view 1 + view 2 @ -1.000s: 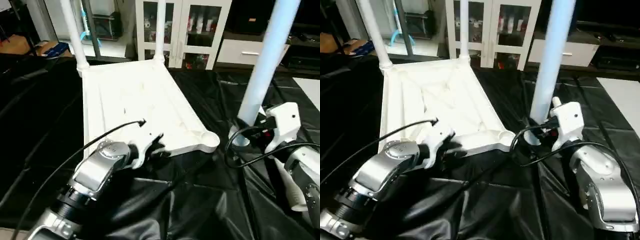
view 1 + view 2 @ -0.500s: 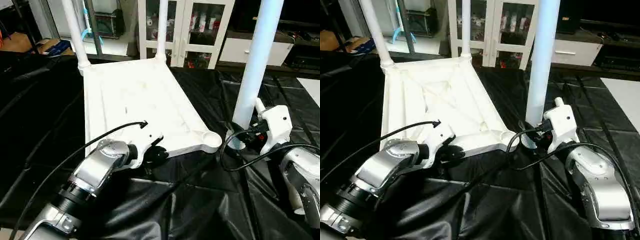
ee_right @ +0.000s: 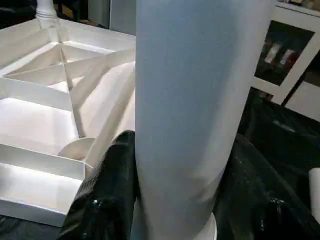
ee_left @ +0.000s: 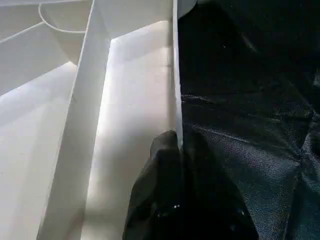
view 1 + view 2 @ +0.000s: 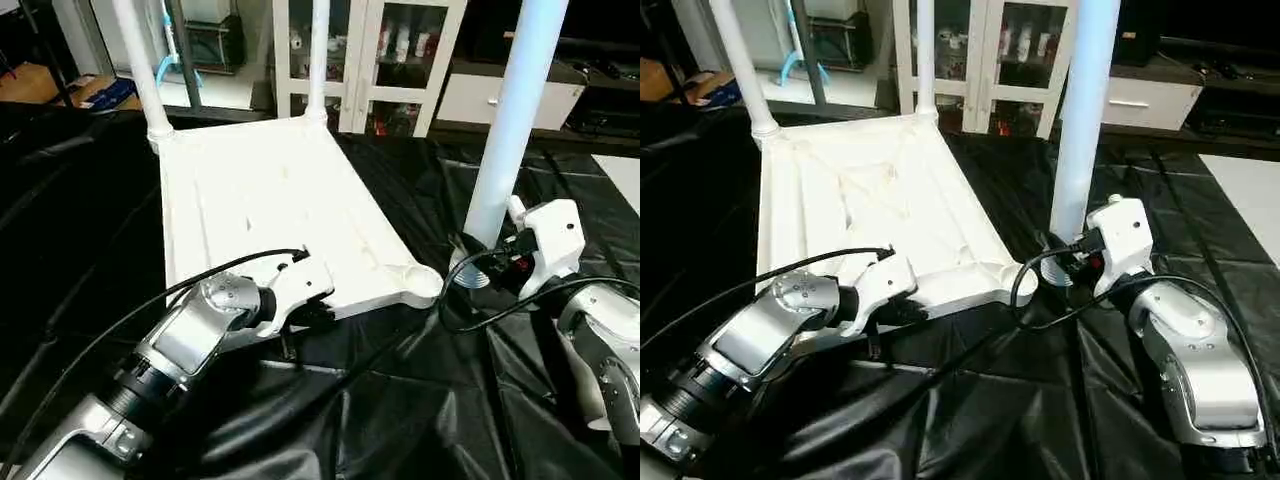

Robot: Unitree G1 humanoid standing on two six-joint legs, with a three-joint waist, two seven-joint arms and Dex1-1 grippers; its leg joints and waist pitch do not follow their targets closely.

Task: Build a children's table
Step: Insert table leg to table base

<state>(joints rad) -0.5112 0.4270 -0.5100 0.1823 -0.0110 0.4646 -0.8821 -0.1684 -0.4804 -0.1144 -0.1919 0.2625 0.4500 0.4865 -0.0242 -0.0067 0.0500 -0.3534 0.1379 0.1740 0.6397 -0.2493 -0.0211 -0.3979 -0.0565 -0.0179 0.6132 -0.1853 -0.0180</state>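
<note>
The white plastic table top (image 5: pixel 270 215) lies ribbed underside up on black sheeting (image 5: pixel 400 400) over the worktop, its long axis running away from the robot, with two smooth tube legs (image 5: pixel 140 70) upright in its far corner sockets. The left hand (image 4: pixel 181 150) is pinched on the top's thin near rim. The right hand (image 3: pixel 182 200) is clamped around a third leg (image 5: pixel 505 130), held upright just beside the empty round near-right socket (image 5: pixel 418 282).

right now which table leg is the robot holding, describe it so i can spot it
Find the upturned white table top on the black sheet. Just off its near right corner socket, the right claw grips an upright white leg. Unlike the two legs at the far corners, it sits in no socket.
</note>
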